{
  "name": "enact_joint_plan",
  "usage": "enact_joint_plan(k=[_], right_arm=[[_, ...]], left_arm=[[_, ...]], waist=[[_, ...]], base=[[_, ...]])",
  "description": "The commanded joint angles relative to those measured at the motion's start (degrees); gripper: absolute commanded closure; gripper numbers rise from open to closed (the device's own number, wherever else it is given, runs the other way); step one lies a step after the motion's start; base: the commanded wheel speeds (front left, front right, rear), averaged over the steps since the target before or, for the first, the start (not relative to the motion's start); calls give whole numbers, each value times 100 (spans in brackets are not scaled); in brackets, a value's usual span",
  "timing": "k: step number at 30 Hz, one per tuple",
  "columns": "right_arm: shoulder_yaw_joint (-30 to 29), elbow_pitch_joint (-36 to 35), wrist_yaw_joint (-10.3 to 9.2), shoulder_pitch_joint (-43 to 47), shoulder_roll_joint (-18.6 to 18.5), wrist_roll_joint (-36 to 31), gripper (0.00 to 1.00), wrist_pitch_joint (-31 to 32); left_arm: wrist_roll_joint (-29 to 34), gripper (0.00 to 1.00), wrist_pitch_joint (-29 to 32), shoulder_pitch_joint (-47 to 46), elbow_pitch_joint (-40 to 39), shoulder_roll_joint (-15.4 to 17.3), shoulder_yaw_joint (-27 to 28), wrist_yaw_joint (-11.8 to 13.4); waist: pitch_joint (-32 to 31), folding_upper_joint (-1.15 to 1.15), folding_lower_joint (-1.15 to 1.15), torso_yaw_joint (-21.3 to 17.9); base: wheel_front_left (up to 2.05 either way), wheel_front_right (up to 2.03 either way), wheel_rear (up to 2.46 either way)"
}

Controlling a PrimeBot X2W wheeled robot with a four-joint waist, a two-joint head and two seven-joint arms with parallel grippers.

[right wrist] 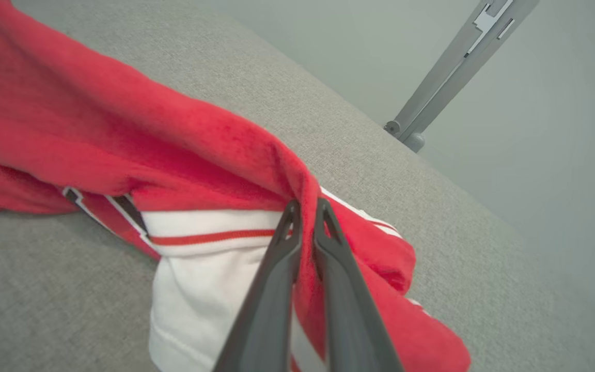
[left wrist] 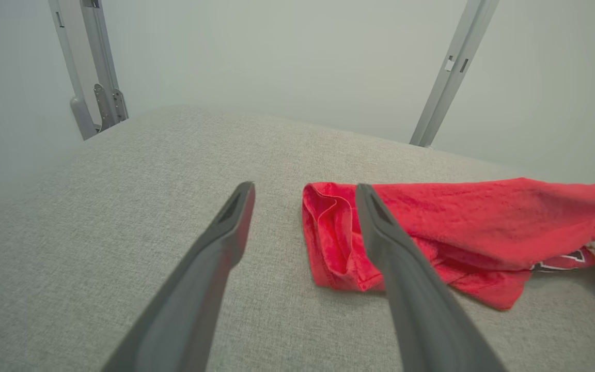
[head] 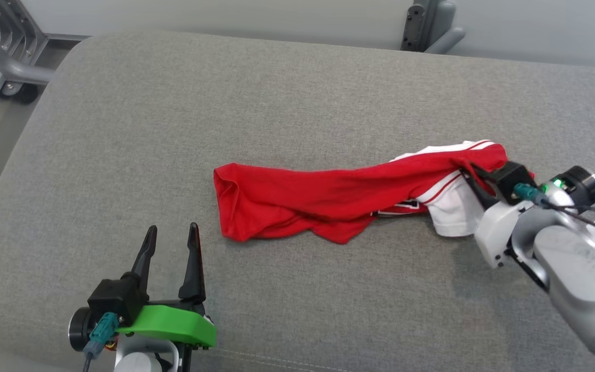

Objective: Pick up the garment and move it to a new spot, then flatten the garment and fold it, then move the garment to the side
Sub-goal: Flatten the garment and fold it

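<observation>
Garment (head: 328, 199): lay bunched in a long strip on the grey cushion (head: 173, 103), running from 9 o'clock to 3 o'clock across the middle of the head view. Red body, with a white panel carrying red stripes at the 3 o'clock end. That end was drawn up slightly towards the fingers.

Right gripper (right wrist: 308, 206): clenched on a red fold at the garment's 3 o'clock end, just above the white panel. Cloth pinched near the fingertips, with more red draped past them.

Left gripper (head: 172, 230): released, jaws wide, nothing between them. Stood at 7 o'clock of the garment, near its 9 o'clock hem but apart from it.

Handling (judged): light, soft and limp. Likely to sag and trail along the cushion when lifted by one end. Not fragile, and the knit seemed rough enough to hold in a firm pinch.

Hold points (judged): the present fold served for carrying. For flattening, better taken at the open hem at 9 o'clock, opposite the held end, on an edge rather than a bunched mass.

Stage (judged): pick-up under way; moving, flattening and folding not yet done.
</observation>
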Motion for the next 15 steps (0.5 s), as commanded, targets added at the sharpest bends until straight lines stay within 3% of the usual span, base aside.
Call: enact_joint_plan(k=[1,4,6,7,8,11,15], right_arm=[[179,100,-11,-334,-262,189,100,127],[449,298,-11,-710,-440,451,100,291],[606,467,-11,-921,-505,613,62,326],[606,467,-11,-921,-505,613,62,326],[675,550,-11,-1025,-511,665,0,304],[817,738,-11,-1243,-472,783,0,132],[569,899,-11,-1366,-483,907,0,-267]], left_arm=[[43,0,-16,-104,-11,-41,8,-32],[44,0,-16,-134,7,-72,27,-59],[52,0,-16,-165,20,-86,28,-82],[52,0,-16,-165,20,-86,28,-82],[62,0,-16,-183,24,-94,30,-90],[73,0,-16,-190,31,-110,40,-82],[91,0,-16,-141,-9,-124,52,-78]], waist=[[210,0,0,256],[319,0,0,401],[374,0,0,471],[374,0,0,471],[392,0,0,493],[404,0,0,501],[356,0,0,376]], base=[[0,0,0],[0,0,0],[0,0,0],[0,0,0],[0,0,0],[0,0,0],[0,0,0]])
